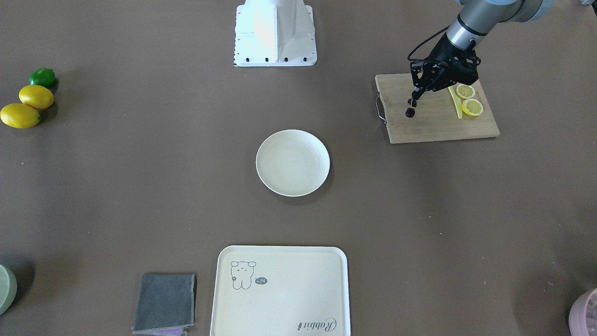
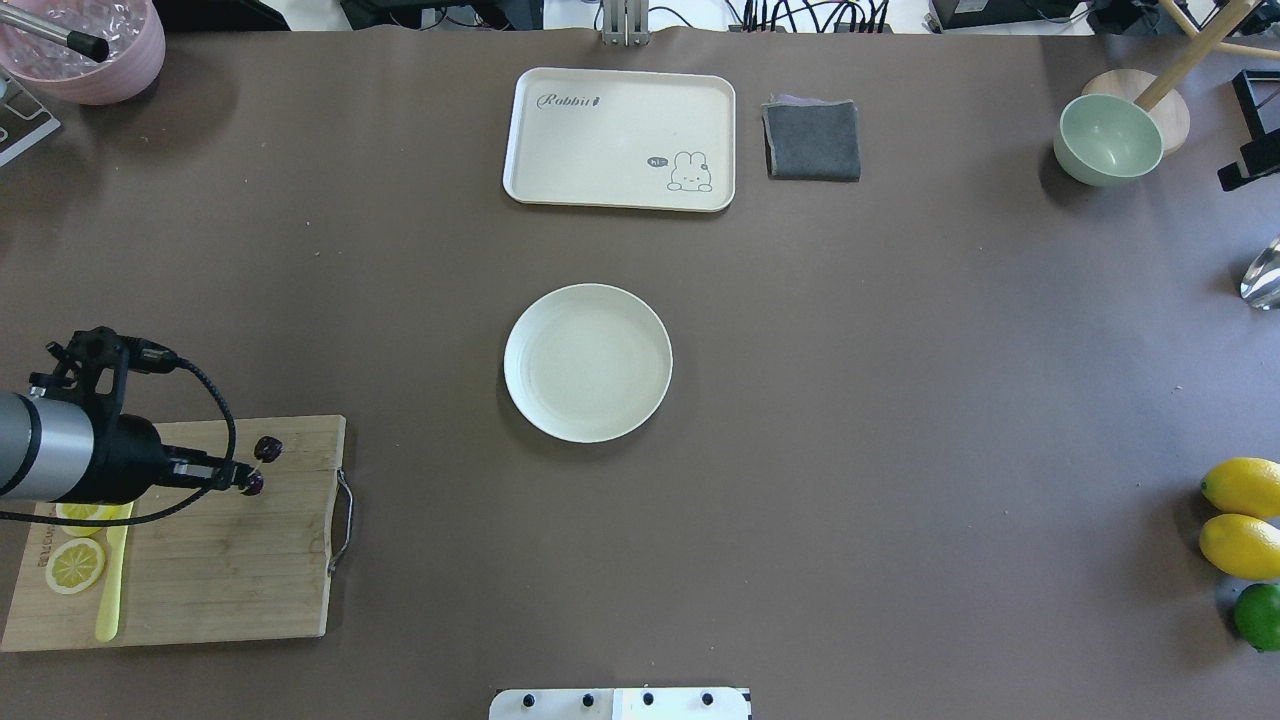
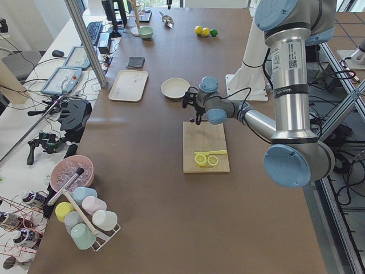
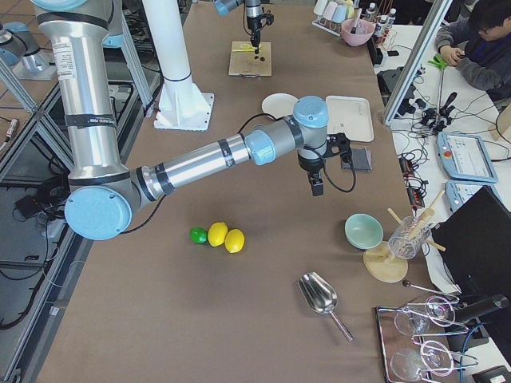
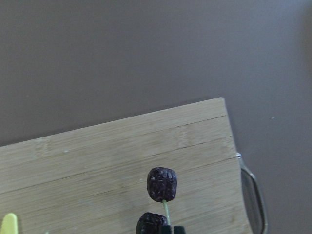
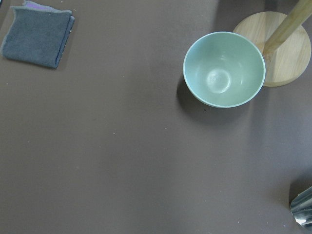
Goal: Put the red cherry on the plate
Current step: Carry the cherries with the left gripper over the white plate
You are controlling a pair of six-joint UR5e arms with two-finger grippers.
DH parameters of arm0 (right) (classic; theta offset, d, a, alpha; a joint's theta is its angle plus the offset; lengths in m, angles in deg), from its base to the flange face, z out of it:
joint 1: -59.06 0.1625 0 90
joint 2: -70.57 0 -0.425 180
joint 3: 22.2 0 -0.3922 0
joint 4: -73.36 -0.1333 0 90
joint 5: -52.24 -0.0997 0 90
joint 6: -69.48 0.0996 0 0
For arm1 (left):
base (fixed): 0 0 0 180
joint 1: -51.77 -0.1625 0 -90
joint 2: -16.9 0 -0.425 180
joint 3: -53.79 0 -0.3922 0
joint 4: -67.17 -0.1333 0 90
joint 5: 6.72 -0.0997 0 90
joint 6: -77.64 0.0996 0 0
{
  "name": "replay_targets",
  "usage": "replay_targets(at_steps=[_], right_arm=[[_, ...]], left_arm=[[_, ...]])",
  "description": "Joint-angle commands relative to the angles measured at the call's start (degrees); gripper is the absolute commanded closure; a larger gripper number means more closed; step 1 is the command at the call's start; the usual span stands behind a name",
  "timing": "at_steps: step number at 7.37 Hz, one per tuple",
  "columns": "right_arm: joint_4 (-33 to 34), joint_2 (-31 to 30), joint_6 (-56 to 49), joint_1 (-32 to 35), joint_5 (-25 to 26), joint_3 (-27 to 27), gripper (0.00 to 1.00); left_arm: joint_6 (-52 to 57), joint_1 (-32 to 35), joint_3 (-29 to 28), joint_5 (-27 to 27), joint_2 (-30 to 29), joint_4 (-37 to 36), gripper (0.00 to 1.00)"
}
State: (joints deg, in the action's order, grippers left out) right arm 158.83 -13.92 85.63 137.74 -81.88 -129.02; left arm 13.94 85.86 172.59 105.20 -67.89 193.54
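Observation:
The red cherry (image 2: 267,447), a pair of tiny dark cherries on a thin stem, hangs over the far corner of the wooden cutting board (image 2: 230,560). My left gripper (image 2: 236,477) is shut on the stem. In the left wrist view, the cherry (image 5: 162,184) dangles just beyond the closed fingertips (image 5: 179,229). The front view shows the red cherry (image 1: 410,112) below the left gripper (image 1: 416,94). The round cream plate (image 2: 588,362) lies empty at the table's middle, well to the right of the board. My right gripper (image 4: 317,187) shows only in the right side view; it is open.
Two lemon slices (image 2: 75,565) and a yellow knife (image 2: 108,585) lie on the board. A cream tray (image 2: 620,138), a grey cloth (image 2: 812,140) and a green bowl (image 2: 1107,140) stand at the far side. Lemons (image 2: 1240,515) and a lime (image 2: 1258,616) sit at the right edge.

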Motion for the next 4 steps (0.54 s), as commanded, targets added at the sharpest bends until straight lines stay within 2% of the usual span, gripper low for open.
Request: replay_targets(at_steps=[1, 3, 4], right_arm=[[-0.4, -2.0, -0.2, 0.8, 0.0, -0.5, 0.00], [-0.4, -2.4, -0.2, 0.8, 0.4, -0.5, 0.00], [-0.4, -3.3, -1.1, 0.9, 0.5, -0.5, 0.00]], left_arm=[[-7.8, 0.5, -8.0, 0.3, -15.7, -0.9, 1.00], [-12.2, 0.1, -17.8, -3.1, -29.1, -1.0, 1.00], [-13.5, 0.0, -21.7, -3.5, -33.6, -1.0, 1.00]])
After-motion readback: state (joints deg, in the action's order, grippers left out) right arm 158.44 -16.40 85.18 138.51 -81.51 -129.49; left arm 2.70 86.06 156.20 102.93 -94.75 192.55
